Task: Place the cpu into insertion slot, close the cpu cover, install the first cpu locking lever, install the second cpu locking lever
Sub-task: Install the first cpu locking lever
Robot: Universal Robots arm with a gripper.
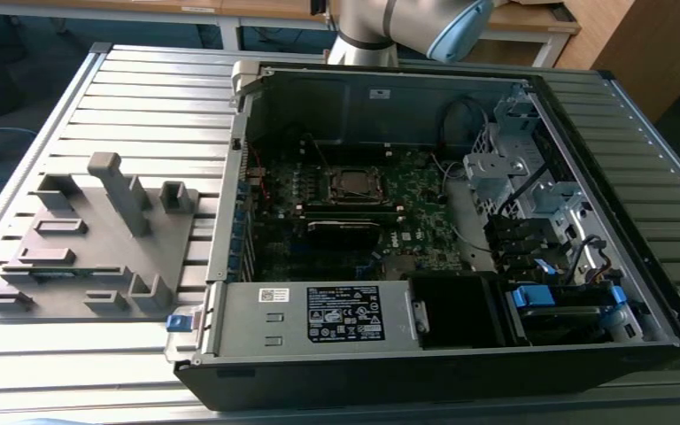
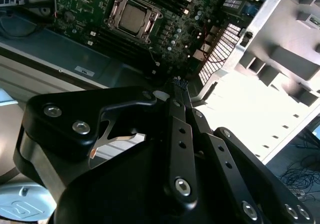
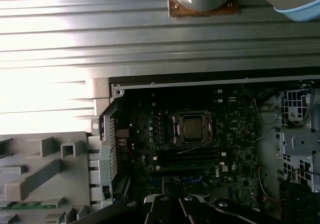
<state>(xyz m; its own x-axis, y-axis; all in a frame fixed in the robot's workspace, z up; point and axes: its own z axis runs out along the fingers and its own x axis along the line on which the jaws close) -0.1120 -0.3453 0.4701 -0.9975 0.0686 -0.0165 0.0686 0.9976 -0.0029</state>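
Note:
The cpu (image 2: 132, 14) shows its dull silver-grey top inside the insertion slot (image 1: 350, 184) on the green board of the open computer case. The cpu cover (image 2: 116, 4), a thin silver frame, lies flat around the chip. In the first wrist view the cpu (image 3: 192, 128) sits mid-board with the cover (image 3: 175, 129) framing it. I cannot tell how the thin locking levers stand. My gripper (image 2: 179, 86) hangs high above the case, well apart from the socket. Its black fingers are shut together with nothing between them. The gripper (image 3: 177, 200) also shows in the first wrist view.
The case (image 1: 234, 266) lies open on a slatted metal table (image 1: 139, 97). A grey fixture (image 1: 92, 239) with upright posts stands on the exterior view's left. Drive cages and cables (image 1: 529, 204) fill the case's right side; a power supply (image 1: 316, 314) sits at its front.

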